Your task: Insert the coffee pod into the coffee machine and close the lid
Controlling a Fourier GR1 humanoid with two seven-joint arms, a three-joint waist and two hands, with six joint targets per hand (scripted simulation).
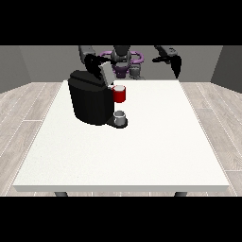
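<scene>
While the hand at the view's left (96, 64) rests on the coffee machine (90, 99) near the table's (156, 156) far-left corner, finger state indiscernible, a grey thing (120, 115) sits at its base; the lid could be shut prematurely.

Black coffee machine (90, 101), red thing at the machine (120, 94), white table (142, 151), black hands.

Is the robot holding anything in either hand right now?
The hand at the view's right hangs in the air, holding nothing. The hand at the view's left is above the coffee machine; whether it grips anything cannot be told.
</scene>
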